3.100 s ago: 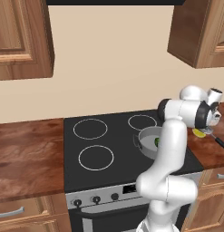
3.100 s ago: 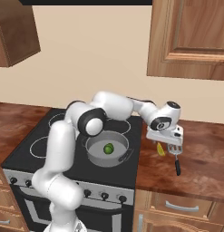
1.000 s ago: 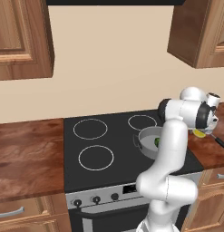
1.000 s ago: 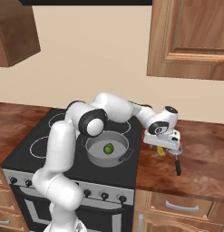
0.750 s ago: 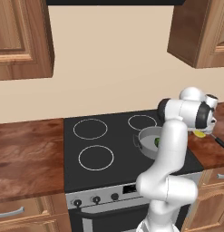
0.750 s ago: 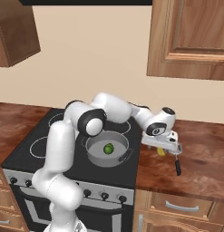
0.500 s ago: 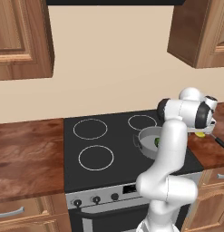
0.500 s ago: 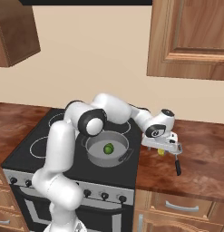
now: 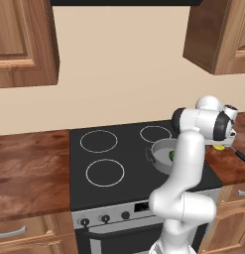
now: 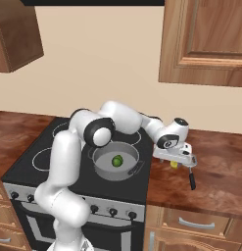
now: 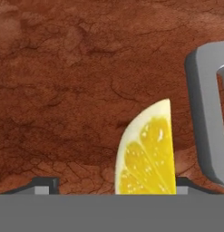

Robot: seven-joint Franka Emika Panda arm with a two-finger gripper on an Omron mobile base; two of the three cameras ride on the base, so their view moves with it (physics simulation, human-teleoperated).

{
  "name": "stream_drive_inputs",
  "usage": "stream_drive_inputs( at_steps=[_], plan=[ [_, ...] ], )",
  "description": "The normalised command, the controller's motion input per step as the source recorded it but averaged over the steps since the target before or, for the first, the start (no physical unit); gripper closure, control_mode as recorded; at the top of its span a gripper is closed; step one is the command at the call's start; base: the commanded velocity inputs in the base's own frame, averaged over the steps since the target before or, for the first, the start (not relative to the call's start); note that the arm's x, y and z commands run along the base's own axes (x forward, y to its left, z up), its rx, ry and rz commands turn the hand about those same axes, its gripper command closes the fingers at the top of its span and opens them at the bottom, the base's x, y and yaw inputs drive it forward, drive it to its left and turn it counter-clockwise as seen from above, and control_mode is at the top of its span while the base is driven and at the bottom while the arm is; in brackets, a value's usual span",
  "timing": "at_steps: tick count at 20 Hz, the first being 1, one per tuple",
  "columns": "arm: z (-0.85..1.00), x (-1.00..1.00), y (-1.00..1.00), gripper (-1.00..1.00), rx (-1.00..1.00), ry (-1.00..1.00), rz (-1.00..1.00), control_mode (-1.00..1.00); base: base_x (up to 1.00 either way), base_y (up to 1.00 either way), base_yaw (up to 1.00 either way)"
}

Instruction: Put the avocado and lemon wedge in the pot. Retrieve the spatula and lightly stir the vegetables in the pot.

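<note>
The stove takes up the middle of the kitchen, set into a brown wooden counter, and the white arm reaches from in front of it across to the counter on its right, because the piece that is not yet cooked lies there. On the front right burner sits the pot, a shallow grey pan with small side handles, placed within easy reach of that stretch of counter; inside it rests the avocado, so that half of the loading looks done. Next in size is the spatula, lying flat on the counter just beside the working spot with its dark handle pointing toward the front edge; in the hand view its grey head stands close to the right of the fruit, near enough that a careless closing could catch it. The gripper is brought low over the counter with its two dark tips spread well apart, one either side of the lemon wedge; it has no hold on anything yet. The lemon wedge lies on the counter between those tips, nearer the right one, rind toward the left one and a cut face toward the hand, which suits a pinch from rind to straight edge.
</note>
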Motion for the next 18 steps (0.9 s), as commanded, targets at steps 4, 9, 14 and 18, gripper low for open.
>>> stream_drive_inputs(
  at_steps=[4, 9, 14, 18],
  plan=[
    [0.0, 0.0, 0.04, 1.0, 0.0, 0.0, 0.0, -1.0, 0.0, 0.0, 0.0],
    [0.0, 0.0, 0.0, 1.0, 0.0, 0.0, 0.0, -1.0, 0.0, 0.0, 0.0],
    [0.0, -0.01, 0.01, 1.0, 0.0, 0.0, 0.0, -1.0, 0.0, 0.0, 0.0],
    [0.37, -0.44, 0.24, 1.0, 0.0, -0.13, 0.01, -1.0, 0.0, 0.0, 0.0]
  ],
)
